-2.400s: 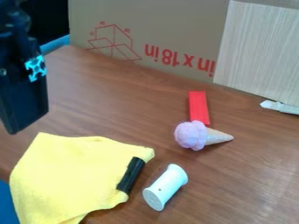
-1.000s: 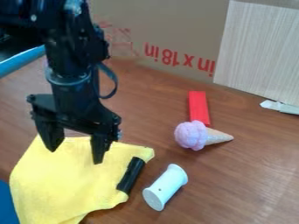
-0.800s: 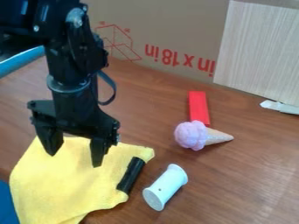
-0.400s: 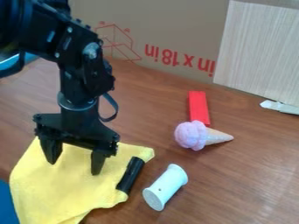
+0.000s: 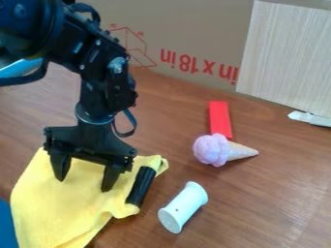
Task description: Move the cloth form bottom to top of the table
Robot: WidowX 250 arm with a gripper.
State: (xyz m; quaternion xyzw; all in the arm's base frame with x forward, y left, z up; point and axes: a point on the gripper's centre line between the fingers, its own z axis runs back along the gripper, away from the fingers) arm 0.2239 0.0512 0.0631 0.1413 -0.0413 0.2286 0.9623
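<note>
The gripper (image 5: 84,185) hangs at the left of the view over the upper part of the yellow cloth (image 5: 55,210), its two fingers apart. Both fingertips look to be down at the cloth, which is rumpled near them. The cloth lies at the lower left of the brown table (image 5: 259,203). A black cylinder (image 5: 141,186) rests on the cloth's right edge, just right of the gripper.
Right of the cloth lies a white spool (image 5: 183,207). Farther up are an ice cream cone toy (image 5: 221,149) and a red block (image 5: 219,118). A cardboard box (image 5: 174,38) and a pale panel (image 5: 291,58) stand along the back.
The arm has come in from the upper left and the gripper has lowered onto the cloth, then shifted slightly right. The cloth's right edge has bunched up and the black cylinder has moved slightly with it.
</note>
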